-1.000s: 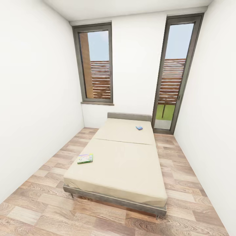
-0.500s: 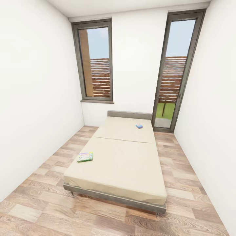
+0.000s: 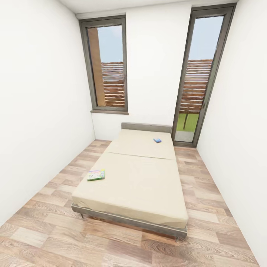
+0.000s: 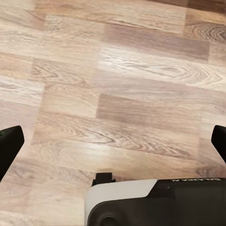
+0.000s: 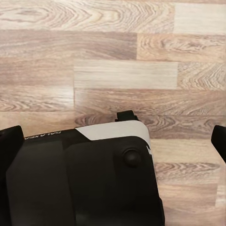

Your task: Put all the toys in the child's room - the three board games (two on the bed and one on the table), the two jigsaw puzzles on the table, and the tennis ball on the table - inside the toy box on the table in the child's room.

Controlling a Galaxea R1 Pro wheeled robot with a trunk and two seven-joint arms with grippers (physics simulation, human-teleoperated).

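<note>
Beige mattress ahead: the bed [image 3: 137,178] carries two board games, the Monopoly box [image 3: 96,174] at nine o'clock on its edge, the small blue box [image 3: 157,140] at one o'clock near the headboard. Left end effector [image 4: 113,141] and right end effector [image 5: 113,136] hang spread wide, empty, over plank floor [image 3: 48,237]. Both boxes are uncollected, so much remains.

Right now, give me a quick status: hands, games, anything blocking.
Both grippers open, empty, over wood floor. Two board games on bed: green-edged box near left edge, small blue box by headboard. Nothing between robot and bed.
</note>
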